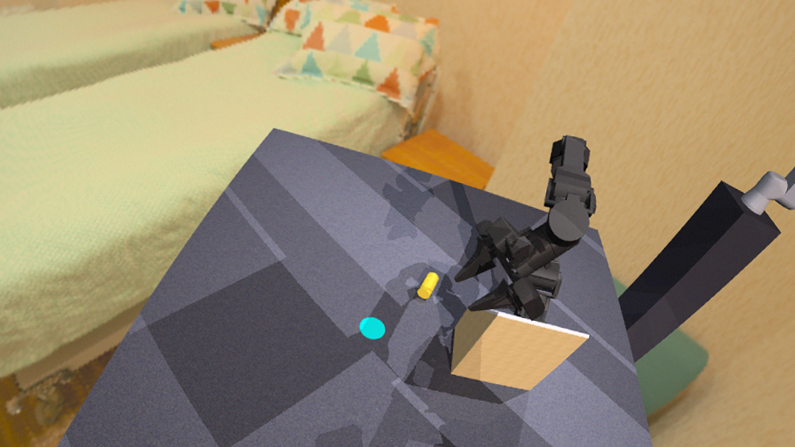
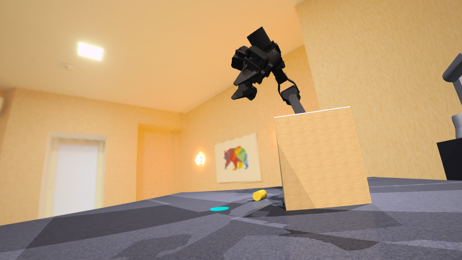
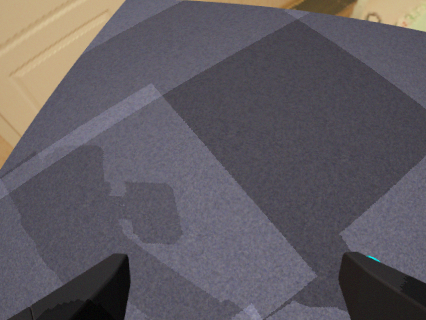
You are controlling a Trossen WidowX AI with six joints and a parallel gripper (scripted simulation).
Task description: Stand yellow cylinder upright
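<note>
Presently, we observe the yellow cylinder [image 1: 427, 285] [image 2: 259, 195] lying on its side on the table [image 1: 235, 367] [image 2: 129, 235] [image 3: 200, 165], near but outside the cyan circle [image 1: 372, 327] [image 2: 219, 209] [image 3: 373, 258]. We record the tool [image 1: 463, 294] [image 2: 232, 91] [image 3: 237, 269] raised above the table, fingers parted and gripping nothing, with the wooden panel [image 1: 512, 354] [image 2: 323, 161] standing nearby.

No lettering, label, brand, number or sign can be read on anything in the three views.
</note>
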